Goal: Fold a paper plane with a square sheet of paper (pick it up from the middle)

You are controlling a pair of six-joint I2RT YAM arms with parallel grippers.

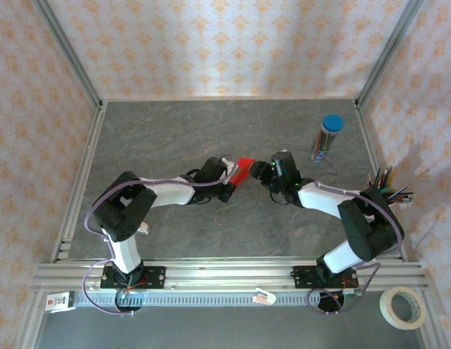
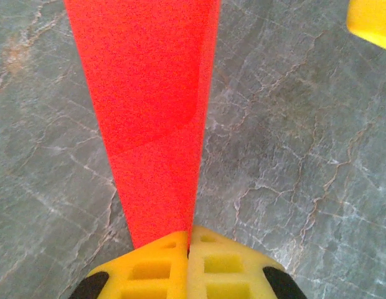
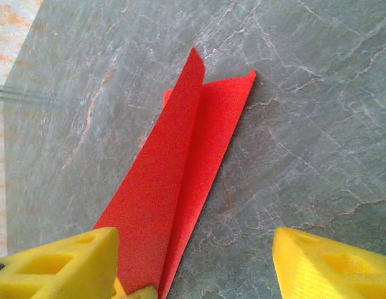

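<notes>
The red square sheet of paper is folded into a long, narrow, creased paper plane (image 1: 243, 170) near the middle of the grey table (image 1: 174, 131). My left gripper (image 2: 188, 242) is shut on the narrow end of the plane (image 2: 149, 112), which widens away from the yellow pads. In the right wrist view the plane (image 3: 174, 180) shows a raised centre fold and two flaps, held just above the table. My right gripper (image 3: 194, 243) is open around the plane's near part, with one finger (image 3: 68, 261) beside the paper and the other well clear to the right. It sits at the plane's right side (image 1: 260, 171).
A blue-capped tube of coloured pencils (image 1: 327, 138) stands at the back right. A holder of loose pencils (image 1: 386, 186) sits at the right edge. A roll of tape (image 1: 404, 307) lies beyond the front rail. Metal frame posts and patterned walls bound the table.
</notes>
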